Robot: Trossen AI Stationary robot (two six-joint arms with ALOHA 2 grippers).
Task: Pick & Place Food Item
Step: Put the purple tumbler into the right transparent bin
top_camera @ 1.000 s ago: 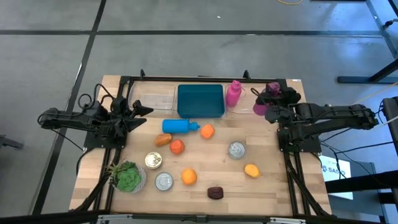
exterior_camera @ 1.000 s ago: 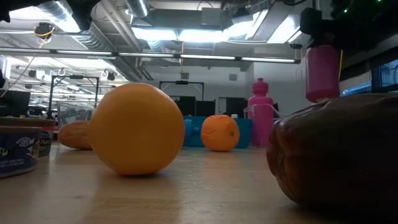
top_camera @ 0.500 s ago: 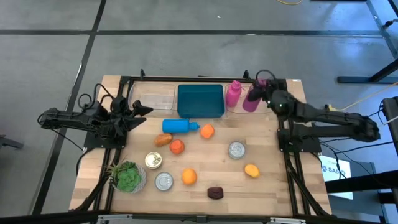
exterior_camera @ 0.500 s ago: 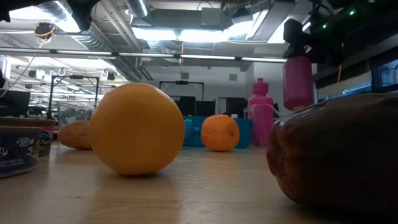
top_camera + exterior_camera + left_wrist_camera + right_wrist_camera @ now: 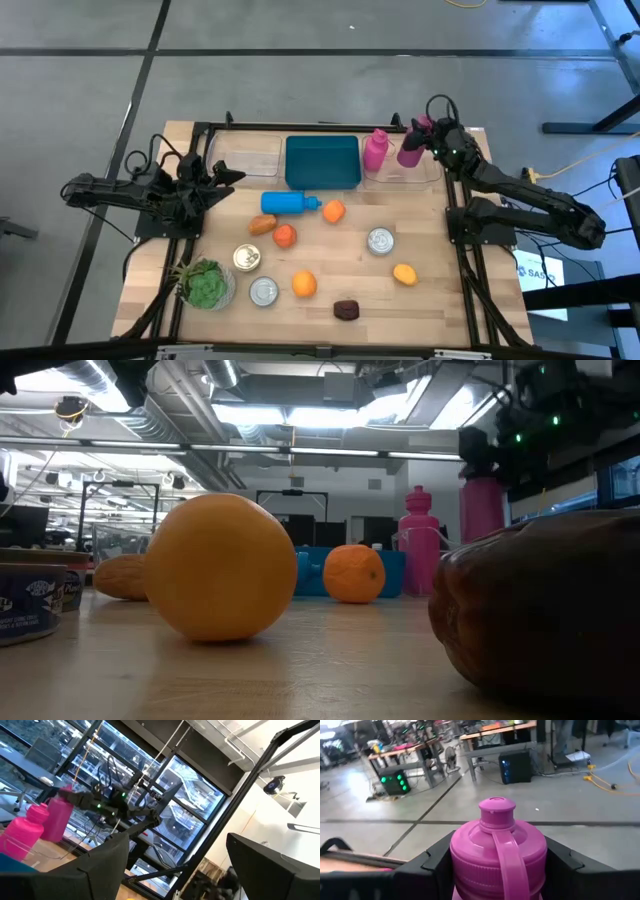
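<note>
My right gripper (image 5: pixel 425 146) is at the table's far right corner, shut on a pink bottle (image 5: pixel 409 151) above a clear container (image 5: pixel 425 172). A second pink bottle (image 5: pixel 374 151) stands just to its left, next to a teal bin (image 5: pixel 322 162). Loose food lies on the wood: oranges (image 5: pixel 304 284) (image 5: pixel 333 211), a red-orange piece (image 5: pixel 285 236), a yellow-orange piece (image 5: pixel 404 273) and a dark brown piece (image 5: pixel 346 309). My left gripper (image 5: pixel 228 178) waits open at the table's left side, holding nothing. My right gripper pinches the pink bottle between its two fingers (image 5: pixel 436 857), one on each side of the body just below the ribbed cap (image 5: pixel 470 862). The fingers reach in about level from the table's right. The bottle stands upright (image 5: pixel 481 507); its lower end is hidden behind the brown food piece.
A blue bottle (image 5: pixel 288 203) lies on its side mid-table. Three cans (image 5: pixel 247 258) (image 5: pixel 264 291) (image 5: pixel 380 241) and a potted plant (image 5: pixel 205 284) stand toward the near side. Another clear container (image 5: pixel 248 160) sits left of the teal bin.
My right arm has swung round, carrying the pink bottle toward the table's left and far edge and lower down. The bottle has stayed upright and is now close beside the standing pink bottle.
</note>
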